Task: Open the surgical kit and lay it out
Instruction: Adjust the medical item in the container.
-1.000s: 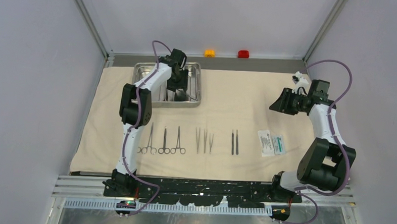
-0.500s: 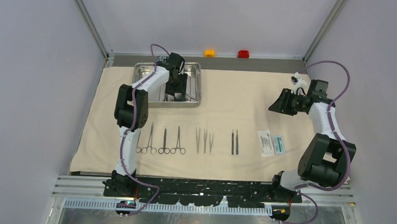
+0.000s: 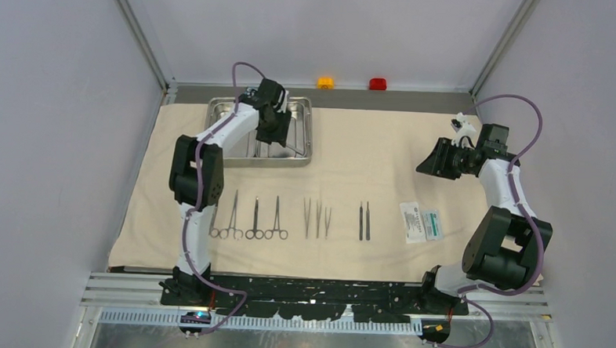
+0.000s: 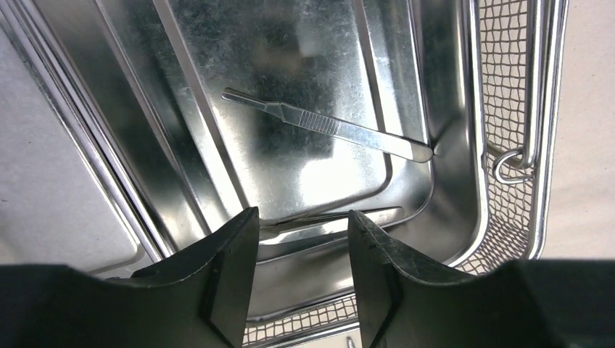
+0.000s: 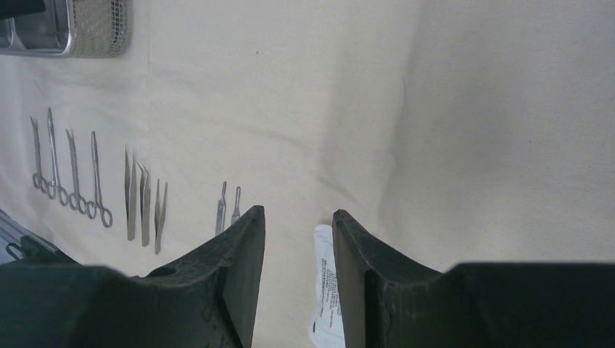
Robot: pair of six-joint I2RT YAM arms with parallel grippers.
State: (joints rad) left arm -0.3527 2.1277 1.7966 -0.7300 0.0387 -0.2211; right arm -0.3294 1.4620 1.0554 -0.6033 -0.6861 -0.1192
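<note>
The beige cloth wrap (image 3: 368, 157) lies spread flat. The steel tray (image 3: 223, 107) stands at its back left. My left gripper (image 3: 274, 133) hovers open over the tray's right compartment, where thin straight tools lie on the tray floor (image 4: 290, 58). On the cloth lie four ring-handled forceps (image 3: 254, 219), three tweezers (image 3: 317, 217), two thin straight tools (image 3: 364, 221) and the white-and-green packet (image 3: 421, 222). My right gripper (image 3: 431, 165) is open and empty above the cloth's right side, with the packet (image 5: 323, 290) below it.
An orange button (image 3: 325, 82) and a red button (image 3: 378, 84) sit on the grey strip behind the cloth. A mesh basket wall (image 4: 511, 87) lines the tray's right side. Grey walls close in the left, right and back.
My left arm has shifted a little to the left and back over the tray. My right arm has barely moved.
</note>
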